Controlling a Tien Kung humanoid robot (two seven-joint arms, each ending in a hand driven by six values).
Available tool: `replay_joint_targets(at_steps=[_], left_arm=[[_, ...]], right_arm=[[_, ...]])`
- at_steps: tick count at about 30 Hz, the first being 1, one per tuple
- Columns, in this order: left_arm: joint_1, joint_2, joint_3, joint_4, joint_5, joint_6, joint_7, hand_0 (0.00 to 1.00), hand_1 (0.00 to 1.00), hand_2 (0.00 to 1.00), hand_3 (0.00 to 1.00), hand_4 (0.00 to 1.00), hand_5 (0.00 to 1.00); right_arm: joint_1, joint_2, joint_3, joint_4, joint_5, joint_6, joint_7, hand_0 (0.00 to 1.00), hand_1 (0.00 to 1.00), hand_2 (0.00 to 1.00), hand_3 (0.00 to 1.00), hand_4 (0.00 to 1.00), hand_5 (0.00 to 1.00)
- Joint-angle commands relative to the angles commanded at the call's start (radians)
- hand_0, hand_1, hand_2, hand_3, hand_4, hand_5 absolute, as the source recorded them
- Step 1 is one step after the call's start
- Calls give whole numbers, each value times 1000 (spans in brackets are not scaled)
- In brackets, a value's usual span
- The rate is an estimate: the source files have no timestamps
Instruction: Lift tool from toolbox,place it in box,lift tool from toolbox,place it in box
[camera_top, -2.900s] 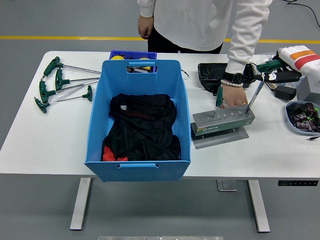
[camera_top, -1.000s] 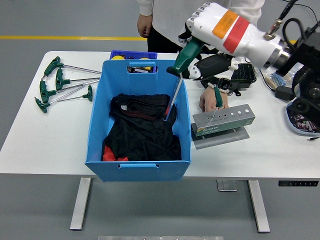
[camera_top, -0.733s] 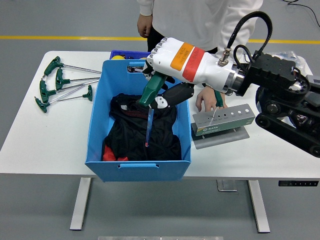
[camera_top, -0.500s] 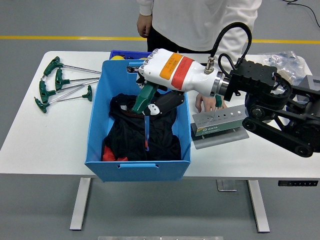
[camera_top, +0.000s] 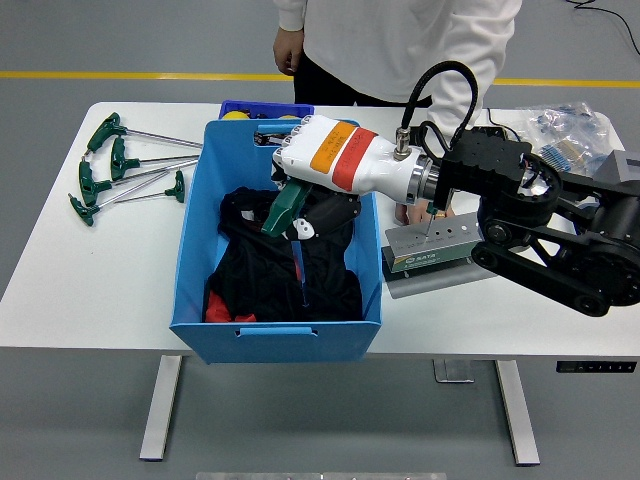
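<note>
My right hand (camera_top: 297, 203), white with an orange and red band, reaches from the right over the blue box (camera_top: 190, 235). It is shut on a green T-handle wrench (camera_top: 281, 212) whose shaft points down onto the black cloth (camera_top: 260, 275) inside the box. The grey tool holder (camera_top: 445, 248) stands right of the box, partly behind my arm, with one thin shaft still standing in it. A person's hand (camera_top: 405, 213) rests at the holder's far side, mostly hidden by my forearm. My left arm is out of view.
Several green T-handle wrenches (camera_top: 120, 165) lie at the table's left. A small dark-blue bin (camera_top: 265, 108) sits behind the box. Plastic bags (camera_top: 560, 130) and a grey case (camera_top: 625, 165) are at the far right. A person stands at the far edge.
My right hand carried the wrench from the holder leftward over the box; the shaft now reaches the cloth. The person's hand stayed at the holder.
</note>
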Motion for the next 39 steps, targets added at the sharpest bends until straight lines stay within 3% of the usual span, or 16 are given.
replay_joint_targets(at_steps=[3,4,9,10,28,29,33,34,39], left_arm=[[0,0,-3,0,2,1,0,743,728,806,776,730,615],[0,-1,-4,0,2,1,0,742,729,806,776,729,614],[-2,-1,0,0,-3,0,-2,742,729,806,776,729,614],[-2,-1,-2,0,-1,0,-2,743,728,807,776,730,614],[-5,-2,-2,0,-5,1,-2,743,728,806,776,730,615],[-5,-2,0,0,-7,1,-3,744,728,805,776,730,614],[-5,-2,1,0,-8,0,-2,744,728,805,776,730,614],[-5,-2,1,0,-8,1,-2,743,728,804,776,730,614],[-7,-2,8,0,-17,0,-4,743,728,804,776,730,614]], right_arm=[[-2,-1,-7,-4,0,56,-31,302,284,385,419,893,591],[-3,-1,-9,-8,3,64,-36,669,627,704,721,951,594],[-3,-1,-9,-12,38,32,-39,669,627,704,721,951,594],[-2,-1,-7,-11,41,25,-36,793,746,834,970,969,594],[-6,-5,14,-38,34,33,-42,838,789,863,976,972,595],[-5,-6,13,-46,31,35,-41,834,782,842,889,974,598],[-1,-6,0,-90,0,26,-23,834,782,842,889,974,598],[-1,-5,-5,-107,-13,22,-17,825,712,747,551,964,598],[-3,-3,-30,-181,-18,6,8,825,712,747,551,964,598]])
